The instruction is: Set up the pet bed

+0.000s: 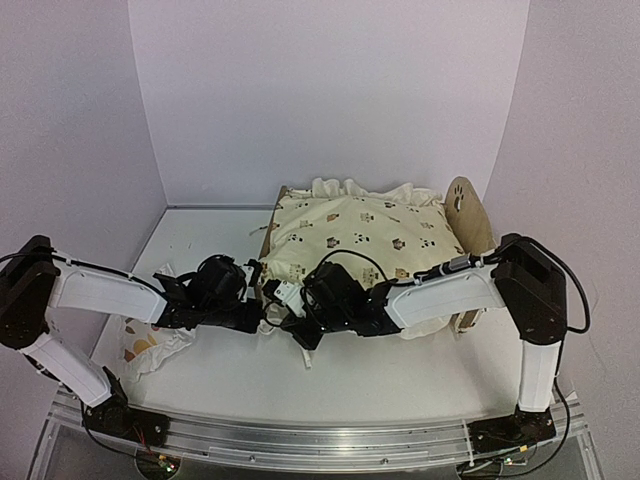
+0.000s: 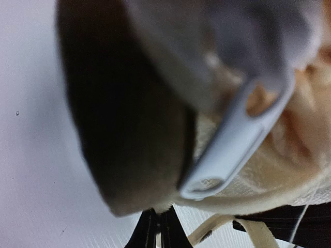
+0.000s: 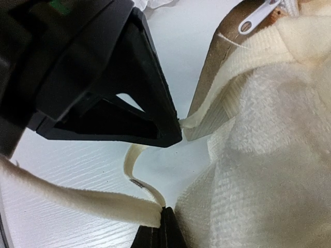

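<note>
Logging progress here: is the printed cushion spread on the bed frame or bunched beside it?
Spread on it. The cushion lies flat across the pet bed, whose paw-cutout headboard shows at its right end.

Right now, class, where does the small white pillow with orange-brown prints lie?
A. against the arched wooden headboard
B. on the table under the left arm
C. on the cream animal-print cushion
B: the small white pillow lies on the white table beneath the left arm, apart from the cream cushion.
</note>
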Controlling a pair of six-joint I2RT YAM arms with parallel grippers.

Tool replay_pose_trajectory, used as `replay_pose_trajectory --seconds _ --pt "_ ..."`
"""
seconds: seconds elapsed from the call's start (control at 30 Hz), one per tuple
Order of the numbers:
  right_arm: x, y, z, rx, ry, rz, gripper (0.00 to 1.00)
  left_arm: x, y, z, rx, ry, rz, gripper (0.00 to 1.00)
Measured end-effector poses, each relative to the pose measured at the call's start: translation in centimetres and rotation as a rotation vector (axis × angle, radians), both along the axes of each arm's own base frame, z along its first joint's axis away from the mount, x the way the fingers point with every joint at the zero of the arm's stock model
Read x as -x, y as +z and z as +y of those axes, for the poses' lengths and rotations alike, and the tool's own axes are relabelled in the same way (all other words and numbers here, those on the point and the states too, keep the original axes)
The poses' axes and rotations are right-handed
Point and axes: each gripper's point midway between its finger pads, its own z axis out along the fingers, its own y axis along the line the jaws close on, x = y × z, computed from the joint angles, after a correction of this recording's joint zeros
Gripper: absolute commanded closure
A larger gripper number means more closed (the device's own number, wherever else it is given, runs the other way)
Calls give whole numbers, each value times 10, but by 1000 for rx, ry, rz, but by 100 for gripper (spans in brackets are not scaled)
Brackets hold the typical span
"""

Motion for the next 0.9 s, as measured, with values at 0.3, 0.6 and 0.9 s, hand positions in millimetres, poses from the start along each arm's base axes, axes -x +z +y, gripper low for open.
replay_pose_trajectory --seconds 0.3,0.6,0.9 --pt "-5 12 4 25 -45 48 100 2 16 1 32 -9 -28 100" --pt "-29 16 17 30 -156 155 100 9 55 7 102 -22 -73 100" --pt "-32 2 15 82 -238 251 100 17 72 15 122 -24 -89 100"
